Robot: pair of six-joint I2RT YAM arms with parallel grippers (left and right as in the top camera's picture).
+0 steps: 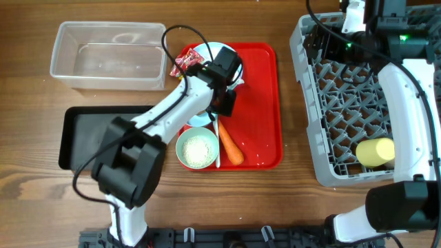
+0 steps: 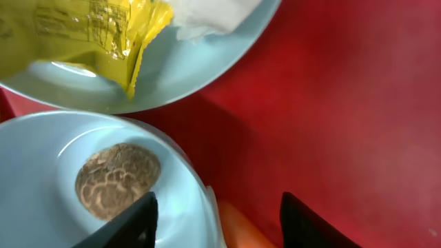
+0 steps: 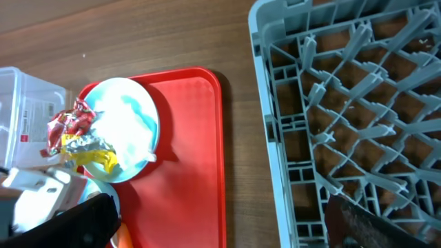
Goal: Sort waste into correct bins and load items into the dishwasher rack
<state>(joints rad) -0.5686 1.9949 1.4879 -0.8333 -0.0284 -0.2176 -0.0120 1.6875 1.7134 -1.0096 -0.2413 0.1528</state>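
Note:
My left gripper (image 2: 217, 222) is open over the red tray (image 1: 258, 103). One finger is inside a light blue bowl (image 2: 41, 186) that holds a brown food lump (image 2: 117, 179); the other is over the tray beside the orange carrot (image 2: 238, 227). Behind it, the light blue plate (image 2: 200, 62) carries a yellow wrapper (image 2: 83, 31) and white paper (image 2: 207, 12). In the overhead view a second bowl (image 1: 180, 153) holds rice (image 1: 198, 150), beside the carrot (image 1: 231, 146) and a white spoon (image 1: 217, 141). My right gripper (image 3: 220, 227) is open and empty, high over the grey rack's (image 1: 344, 103) left edge. The pink cup is out of view.
A yellow cup (image 1: 375, 151) lies in the rack's front right. The clear tub (image 1: 110, 55) stands at the back left and the black tray (image 1: 83, 131) in front of it. A red wrapper (image 3: 69, 124) lies on the plate's left edge.

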